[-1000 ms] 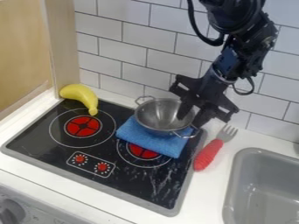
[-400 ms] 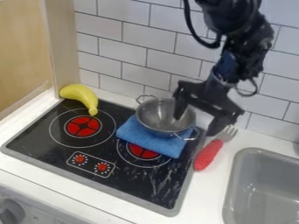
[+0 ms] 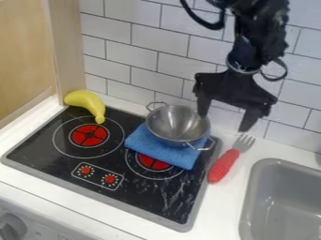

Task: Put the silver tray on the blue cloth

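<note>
My gripper point(image 3: 224, 123) hangs above the back right of the stove, its two fingers spread wide with nothing between them. Its left fingertip is close to the right rim of the silver bowl-shaped pan point(image 3: 178, 123), which has two side handles. That pan rests upright on the folded blue cloth point(image 3: 164, 153), toward its back part. The cloth lies over part of the right burner.
A yellow banana point(image 3: 87, 103) lies at the back left corner of the black stove point(image 3: 63, 161). A fork with a red handle point(image 3: 223, 166) lies on the counter right of the stove. The grey sink point(image 3: 285, 201) is at the lower right, the tiled wall behind.
The gripper has moved up and to the right, away from the pan, and its left finger is no longer over the pan's inside. The pan and cloth have stayed where they were.
</note>
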Robot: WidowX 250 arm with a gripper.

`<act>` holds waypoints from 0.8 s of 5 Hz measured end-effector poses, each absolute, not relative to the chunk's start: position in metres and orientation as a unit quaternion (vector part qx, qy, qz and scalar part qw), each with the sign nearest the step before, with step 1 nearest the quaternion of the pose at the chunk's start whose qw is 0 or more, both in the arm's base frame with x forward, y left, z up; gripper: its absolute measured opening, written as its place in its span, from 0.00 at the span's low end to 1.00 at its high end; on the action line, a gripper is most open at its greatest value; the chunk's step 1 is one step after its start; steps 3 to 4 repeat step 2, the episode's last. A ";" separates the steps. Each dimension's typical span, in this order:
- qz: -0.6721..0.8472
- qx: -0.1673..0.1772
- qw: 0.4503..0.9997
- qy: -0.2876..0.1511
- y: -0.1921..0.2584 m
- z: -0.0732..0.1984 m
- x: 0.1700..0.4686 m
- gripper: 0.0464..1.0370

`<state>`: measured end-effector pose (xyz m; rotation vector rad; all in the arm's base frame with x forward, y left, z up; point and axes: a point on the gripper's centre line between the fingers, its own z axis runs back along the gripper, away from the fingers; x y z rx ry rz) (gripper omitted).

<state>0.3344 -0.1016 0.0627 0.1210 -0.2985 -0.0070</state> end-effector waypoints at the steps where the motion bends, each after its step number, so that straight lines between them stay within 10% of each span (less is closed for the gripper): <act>1: -0.010 0.062 0.984 -0.166 -0.097 0.071 0.329 0.96; 4: -0.011 0.064 0.985 -0.162 -0.096 0.069 0.326 0.96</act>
